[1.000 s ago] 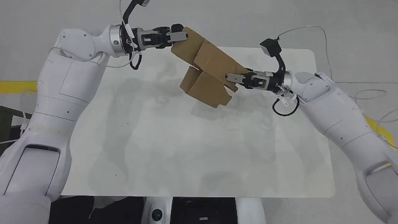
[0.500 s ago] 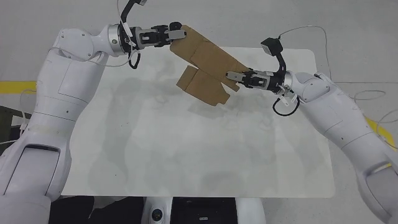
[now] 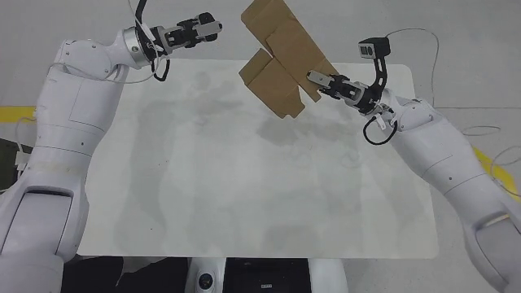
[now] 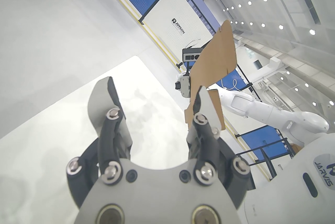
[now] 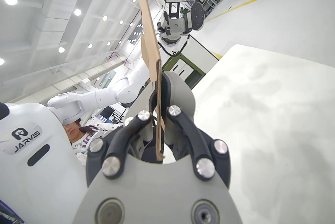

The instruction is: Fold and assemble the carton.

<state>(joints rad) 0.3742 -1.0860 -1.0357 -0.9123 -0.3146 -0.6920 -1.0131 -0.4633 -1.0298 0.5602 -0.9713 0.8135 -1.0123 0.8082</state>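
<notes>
One carton (image 3: 281,53), plain brown cardboard, is still a flattened sheet with stepped flaps along its edges. It hangs tilted in the air over the far edge of the white tabletop (image 3: 244,203). Of the two grippers, the right gripper (image 3: 313,77) is clamped on the carton's near flap. The left gripper (image 3: 213,27) is spread wide with nothing in it, well apart from the carton.
</notes>
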